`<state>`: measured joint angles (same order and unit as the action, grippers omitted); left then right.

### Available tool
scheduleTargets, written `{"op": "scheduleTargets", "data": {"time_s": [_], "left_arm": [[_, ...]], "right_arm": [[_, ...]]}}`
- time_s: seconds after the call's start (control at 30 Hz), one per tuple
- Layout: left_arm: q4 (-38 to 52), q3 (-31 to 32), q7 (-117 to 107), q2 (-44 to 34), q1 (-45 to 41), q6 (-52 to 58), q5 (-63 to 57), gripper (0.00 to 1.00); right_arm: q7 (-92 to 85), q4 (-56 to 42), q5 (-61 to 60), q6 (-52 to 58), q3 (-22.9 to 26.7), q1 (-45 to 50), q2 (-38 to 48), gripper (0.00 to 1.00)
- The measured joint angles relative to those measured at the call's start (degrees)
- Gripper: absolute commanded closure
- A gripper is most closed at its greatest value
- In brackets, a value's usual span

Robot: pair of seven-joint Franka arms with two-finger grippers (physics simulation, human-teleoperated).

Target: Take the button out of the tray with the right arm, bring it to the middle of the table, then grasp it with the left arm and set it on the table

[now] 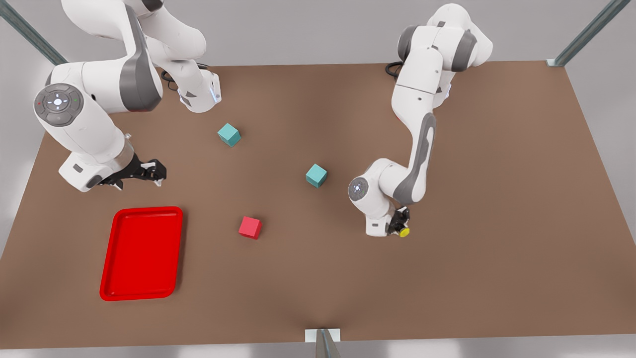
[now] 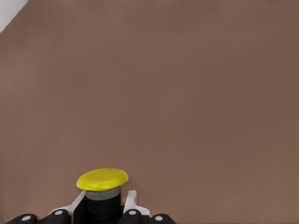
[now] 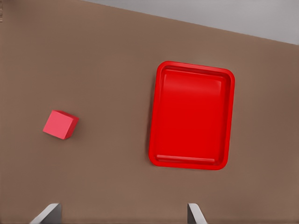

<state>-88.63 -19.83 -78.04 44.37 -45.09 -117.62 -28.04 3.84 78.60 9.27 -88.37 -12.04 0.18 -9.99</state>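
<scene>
While the left gripper (image 1: 400, 227) is low over the table (image 1: 497, 209), on the front view's right, its fingers (image 2: 130, 201) are clamped on the dark body of the button (image 2: 102, 186), whose yellow cap (image 1: 404, 232) juts out past the fingertips. Whether the button's base touches the tabletop cannot be told. In the left wrist view the button sits between the two pale finger pads with bare brown table beyond it.

The right gripper (image 1: 158, 174) hangs above the table on the front view's left, just behind the red tray (image 1: 141, 293), with its fingers (image 3: 46, 215) spread wide apart and nothing between them. The right wrist view looks down on the tray (image 3: 192, 161), which lies flat, and on a red cube (image 3: 60, 124) resting well apart from it.

In the front view the red cube (image 1: 250, 227) lies between the tray and the left gripper. One teal cube (image 1: 316, 175) sits behind it toward the middle of the table; a second teal cube (image 1: 229, 134) lies farther back, near the base of the right arm (image 1: 99, 99). The left arm (image 1: 422, 119) reaches forward from its base at the table's far edge.
</scene>
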Motion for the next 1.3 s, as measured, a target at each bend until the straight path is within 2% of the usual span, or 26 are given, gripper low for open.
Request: {"op": "scheduleTargets", "data": {"time_s": [0.27, 0.47, 0.73, 0.77, 0.8, 0.83, 0.87, 1.3], "left_arm": [[-1.8, 0.0, -33.7, 5.3, 1.7, 14.1, -18.5, 0.58], [-3.9, 0.0, -51.3, 10.2, 1.6, 17.9, -27.4, 0.58], [-3.9, 0.0, -67.2, 13.5, 2.2, 19.4, -32.5, 0.57], [-3.9, 0.0, -68.7, 13.6, 2.2, 19.5, -32.8, 0.53], [-3.9, 0.0, -70.2, 13.8, 2.2, 19.5, -33.2, 0.39], [-3.9, 0.0, -71.6, 13.9, 2.5, 19.5, -33.7, 0.09], [-3.9, 0.1, -72.9, 14.0, 2.8, 19.5, -34.2, 0.0], [-3.6, 0.2, -84.7, 14.5, 2.8, 19.4, -35.5, 0.0]], "right_arm": [[-0.2, -0.1, 0.1, 0.3, 0.0, -0.1, 0.0, 0.0], [-0.4, -0.1, 0.1, 0.3, 0.0, -0.1, 0.0, 0.0], [-0.5, -0.1, 0.4, 0.4, 0.0, -0.1, -0.1, 0.0], [-0.5, 0.0, 0.4, 0.4, 0.0, -0.1, -0.1, 0.0], [-0.5, 0.0, 0.4, 0.4, 0.0, -0.1, -0.1, 0.0], [-0.5, 0.0, 0.5, 0.4, 0.0, -0.1, -0.1, 0.0], [-0.5, 0.0, 0.5, 0.4, 0.0, -0.2, -0.1, 0.0], [-0.6, -0.1, 0.6, 0.3, 0.0, -0.2, -0.1, 0.0]]}}
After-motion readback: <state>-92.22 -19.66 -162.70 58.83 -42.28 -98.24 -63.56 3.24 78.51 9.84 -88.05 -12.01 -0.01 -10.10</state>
